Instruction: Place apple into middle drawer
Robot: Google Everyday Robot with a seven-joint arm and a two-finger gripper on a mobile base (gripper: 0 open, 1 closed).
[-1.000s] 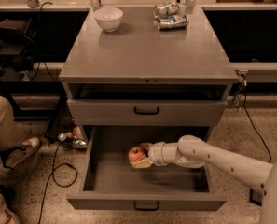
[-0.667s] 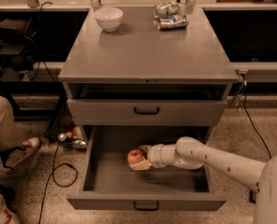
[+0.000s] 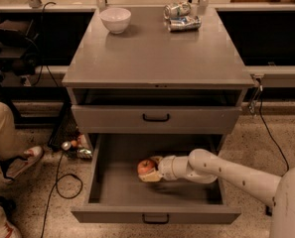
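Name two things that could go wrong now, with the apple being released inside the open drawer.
The pincer is releasing the apple low inside the middle drawer, left of centre. Once released, the round apple may roll across the drawer floor. Withdrawing, the arm could catch the drawer's right wall.

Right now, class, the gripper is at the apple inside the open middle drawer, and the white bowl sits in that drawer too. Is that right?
Not quite. The white bowl stands on the cabinet top, not in the drawer, as the camera view shows. The rest holds: the gripper is at the apple inside the open middle drawer.
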